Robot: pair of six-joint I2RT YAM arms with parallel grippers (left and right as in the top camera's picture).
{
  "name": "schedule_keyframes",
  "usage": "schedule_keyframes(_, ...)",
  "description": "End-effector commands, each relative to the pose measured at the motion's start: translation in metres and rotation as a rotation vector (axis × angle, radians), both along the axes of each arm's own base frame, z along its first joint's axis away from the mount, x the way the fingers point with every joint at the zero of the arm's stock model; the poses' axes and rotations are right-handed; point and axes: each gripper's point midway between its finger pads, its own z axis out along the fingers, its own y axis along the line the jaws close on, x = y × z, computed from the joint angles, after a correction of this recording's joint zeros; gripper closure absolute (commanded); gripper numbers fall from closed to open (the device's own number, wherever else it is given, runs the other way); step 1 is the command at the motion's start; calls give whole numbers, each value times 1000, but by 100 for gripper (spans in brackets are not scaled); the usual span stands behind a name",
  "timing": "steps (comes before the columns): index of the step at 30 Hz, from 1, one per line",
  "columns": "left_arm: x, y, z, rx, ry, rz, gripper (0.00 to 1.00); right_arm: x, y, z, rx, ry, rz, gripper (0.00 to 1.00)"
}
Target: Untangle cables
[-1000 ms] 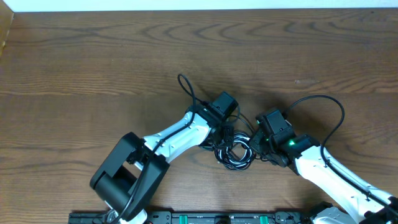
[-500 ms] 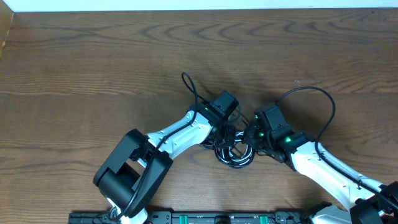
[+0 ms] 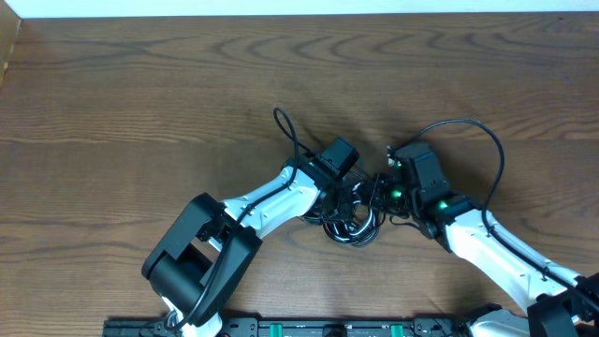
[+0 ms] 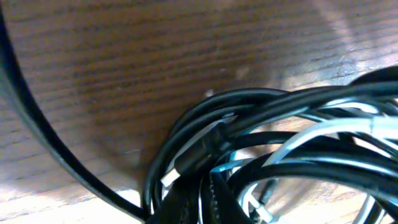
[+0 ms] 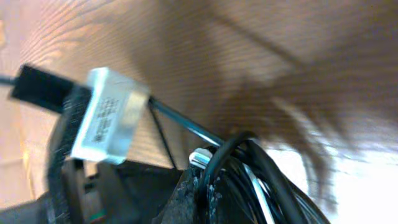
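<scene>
The left gripper (image 4: 202,200) has its fingers pressed together on a black strand of the cables (image 3: 351,227), right where a dark plug (image 4: 194,158) runs down into them. The right gripper (image 5: 200,186) is closed too, its tips at the edge of the same bundle beside a small metal plug end (image 5: 200,157). Whether it pinches a strand cannot be told. The black and white loops lie tangled on the wooden table (image 3: 140,94), near the middle and toward the near edge. The left gripper sits at the bundle's left, the right gripper at its right.
</scene>
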Motion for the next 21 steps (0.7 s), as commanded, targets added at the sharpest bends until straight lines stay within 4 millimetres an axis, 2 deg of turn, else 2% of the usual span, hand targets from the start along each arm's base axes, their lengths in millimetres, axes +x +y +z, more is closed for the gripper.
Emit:
schedule_keyframes(1,-5,26,-31,135,6,2,92,-8,18,22,111,-76,189,99)
schedule_keyframes(5,-6,29,-32,144,6,6,92,-12,29,52,212,-210,340,99)
schedule_keyframes(6,-5,28,-32,142,4,6,92,-16,33,68,266,-270,407,99)
schedule_keyframes(10,-5,28,-33,144,2,6,92,-22,33,100,356,-360,478,99)
schedule_keyframes(21,-5,29,-33,145,1,6,92,-32,18,150,453,-495,525,99)
